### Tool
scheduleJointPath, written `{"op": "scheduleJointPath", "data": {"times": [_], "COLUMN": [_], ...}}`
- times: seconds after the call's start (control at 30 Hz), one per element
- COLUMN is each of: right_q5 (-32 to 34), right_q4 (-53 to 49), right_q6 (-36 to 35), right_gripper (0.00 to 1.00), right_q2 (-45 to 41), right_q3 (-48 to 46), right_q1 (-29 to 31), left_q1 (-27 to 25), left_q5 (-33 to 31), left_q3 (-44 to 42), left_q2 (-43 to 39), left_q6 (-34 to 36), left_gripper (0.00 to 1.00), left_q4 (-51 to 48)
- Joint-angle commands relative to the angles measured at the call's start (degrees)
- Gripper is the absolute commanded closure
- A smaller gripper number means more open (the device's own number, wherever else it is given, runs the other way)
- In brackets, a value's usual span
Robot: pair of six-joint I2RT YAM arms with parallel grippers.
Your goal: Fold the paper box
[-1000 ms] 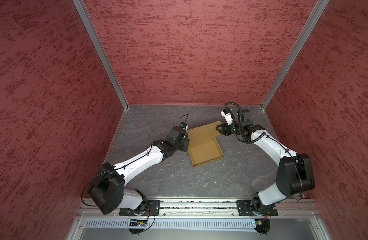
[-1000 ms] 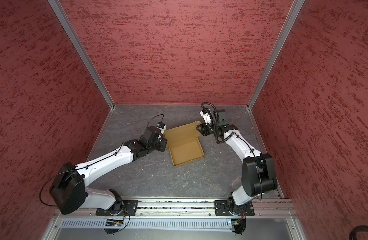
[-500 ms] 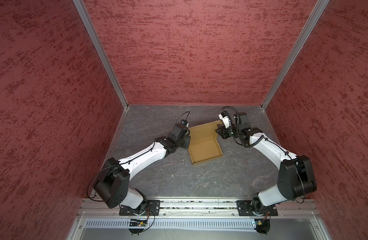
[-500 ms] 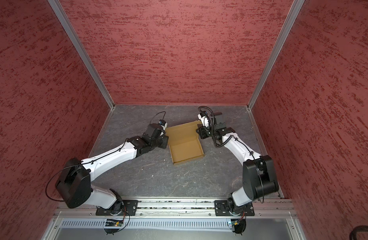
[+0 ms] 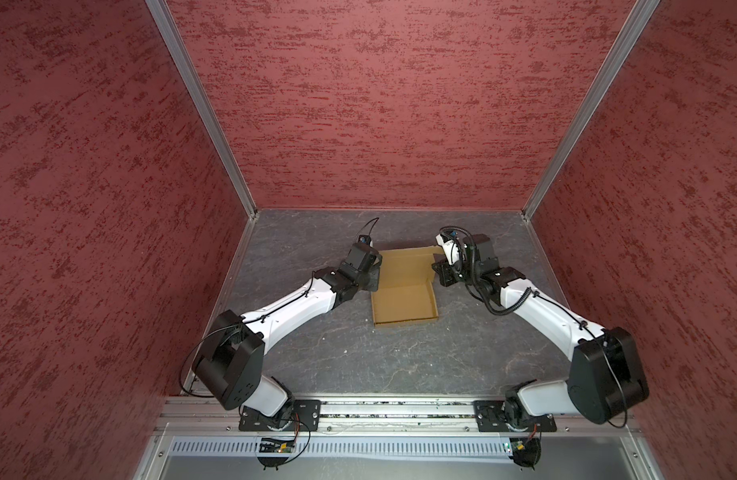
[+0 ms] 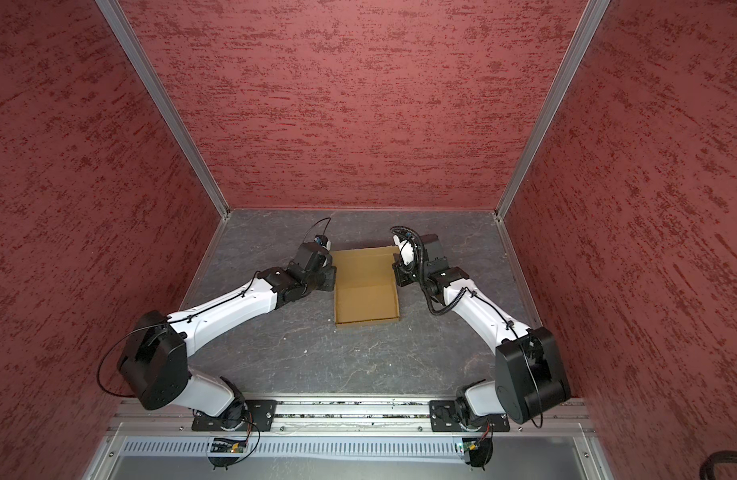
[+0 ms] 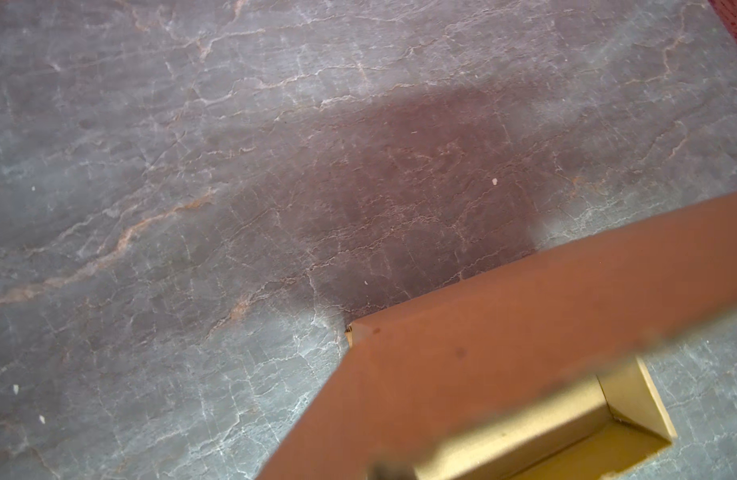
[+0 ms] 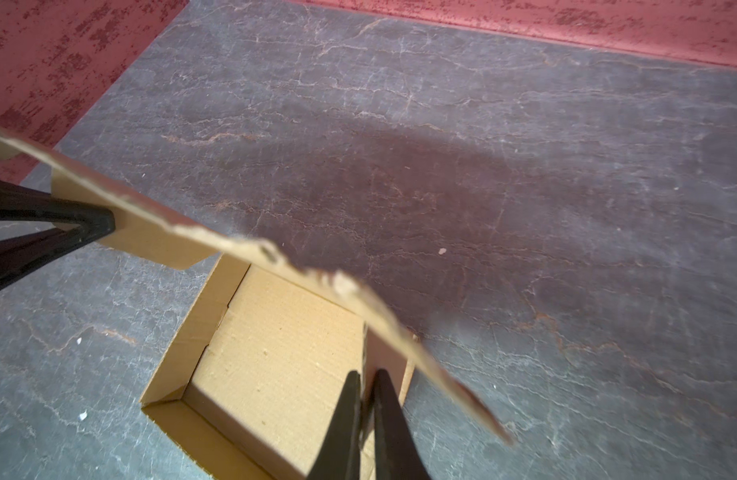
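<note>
The paper box [image 5: 404, 301] [image 6: 366, 301], tan cardboard, lies mid-table as a shallow open tray with its lid panel reaching toward the back wall. My left gripper [image 5: 377, 270] [image 6: 331, 270] is at the lid's left edge. In the right wrist view its black fingers [image 8: 103, 224] are shut on the lid's side flap [image 8: 150, 237]. My right gripper [image 5: 437, 272] [image 6: 396, 272] [image 8: 366, 376] is shut on a thin upright cardboard wall at the right edge. In the left wrist view the box [image 7: 503, 353] fills the lower corner and hides the fingertips.
Red textured walls [image 5: 379, 104] close in the back and both sides of the grey stone-patterned table [image 5: 358, 353]. An aluminium rail [image 5: 400, 409] carrying both arm bases runs along the front edge. Bare table surrounds the box.
The box has swung from a slanted pose to square with the table. The left arm has reached further back. The right gripper has closed on the box's right edge.
</note>
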Motion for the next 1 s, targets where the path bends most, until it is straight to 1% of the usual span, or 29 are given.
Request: {"op": "scheduleJointPath", "data": {"times": [0.0,0.13,0.47,0.63,0.97], "right_q5": [2.0,3.6,7.1,8.7,13.3], "right_q4": [3.5,5.6,7.5,8.0,9.6], "right_q6": [1.9,3.6,6.6,8.5,13.1], "right_gripper": [0.90,0.90,0.90,0.90,0.87], "right_q2": [-2.2,-4.1,-7.8,-10.3,-13.0], "right_q3": [-1.6,-4.2,-9.4,-11.7,-16.1], "right_q1": [2.2,3.8,7.3,9.2,14.3], "left_q1": [-0.2,-0.7,-5.1,-8.2,-11.3], "left_q5": [0.9,0.2,-6.5,-11.2,-14.5], "left_q3": [1.0,0.1,-2.6,-6.6,-13.1], "left_q2": [0.4,0.6,-0.3,-2.6,-7.8], "left_q6": [-4.1,-6.1,-7.2,-8.1,-8.7], "left_gripper": [1.00,1.00,1.00,1.00,1.00], "left_q4": [1.6,2.3,4.6,6.7,8.5]}}
